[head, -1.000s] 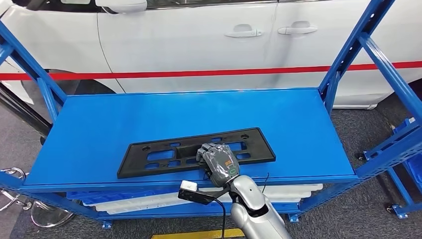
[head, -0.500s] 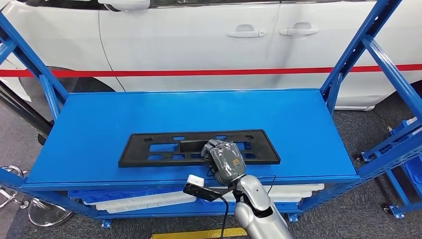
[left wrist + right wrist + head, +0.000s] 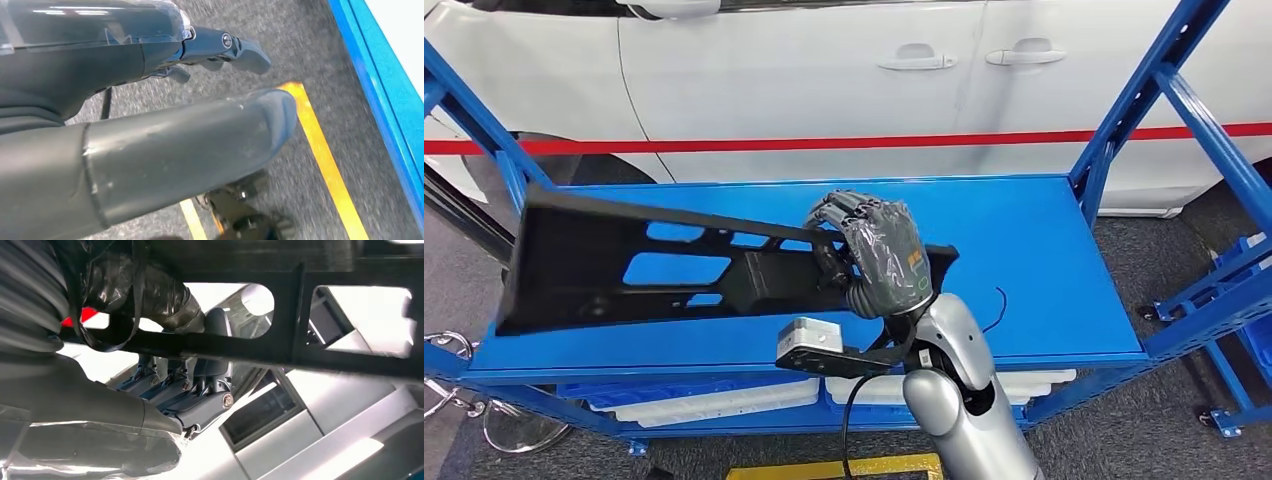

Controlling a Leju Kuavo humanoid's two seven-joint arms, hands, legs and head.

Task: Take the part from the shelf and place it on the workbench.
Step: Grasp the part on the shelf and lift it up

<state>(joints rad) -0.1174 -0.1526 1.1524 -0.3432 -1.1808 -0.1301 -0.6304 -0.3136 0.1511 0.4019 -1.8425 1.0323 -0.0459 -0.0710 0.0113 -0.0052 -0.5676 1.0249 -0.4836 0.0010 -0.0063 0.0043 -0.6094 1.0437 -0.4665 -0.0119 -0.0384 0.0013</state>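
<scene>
A white car stands close behind the blue shelf, whose slanting uprights rise at either end. Above the shelf deck hangs the black license-plate bracket, a long flat part with cut-out slots, lifted clear of the deck and tilted, its far end reaching out past the shelf's left edge. The right hand grips it near the middle, fingers curled over the top edge and through a slot (the right wrist view shows the fingers hooked round a bar of the frame).

The chief risk, as I judge it, comes from that one-handed hold: the bracket's length hangs out to both sides, so its weight could twist it in the fingers, and a quick swing could let it rotate or slip out. The left end could also strike the left upright or the car door when the robot turns toward the workbench.

The left hand hangs over grey floor with a yellow line, holding nothing, fingers apart.
</scene>
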